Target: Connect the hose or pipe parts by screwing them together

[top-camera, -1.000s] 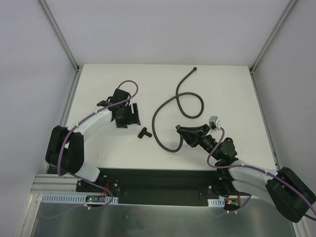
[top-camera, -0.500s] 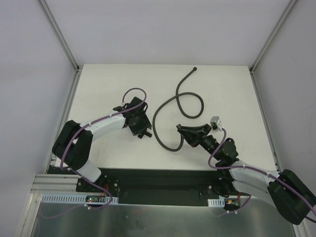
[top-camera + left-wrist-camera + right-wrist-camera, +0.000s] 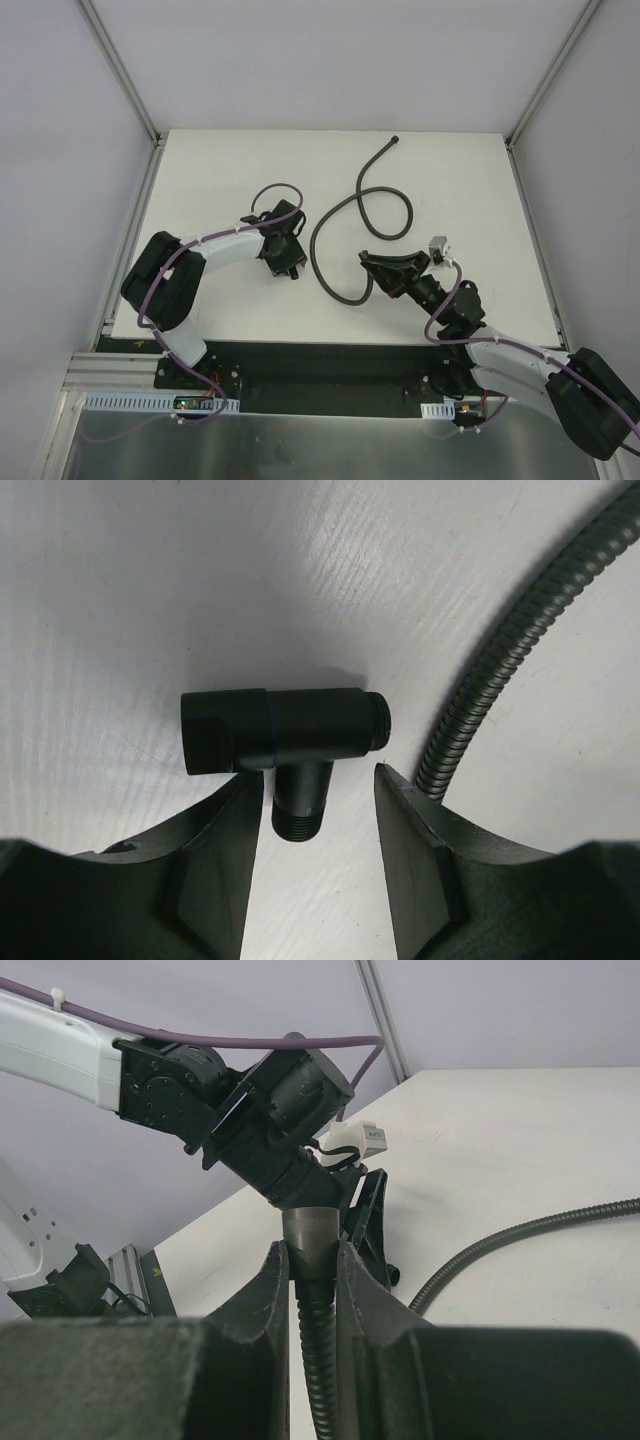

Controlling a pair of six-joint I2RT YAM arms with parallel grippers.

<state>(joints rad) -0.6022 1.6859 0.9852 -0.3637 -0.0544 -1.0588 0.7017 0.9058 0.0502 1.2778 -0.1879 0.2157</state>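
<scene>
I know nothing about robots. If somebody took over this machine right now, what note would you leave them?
Left gripper: open, its jaws either side of the short stem of the black T-fitting, not gripping yet.
Right gripper: shut on one end of the grey hose.
Things: the fitting lies flat on the white table, with the hose curving close by; the hose's other end lies free at the back.
Done: one hose end is in hand.
Left: grip and lift the fitting, line up the hose end with a threaded port, then screw them together. Nothing is joined yet.
</scene>
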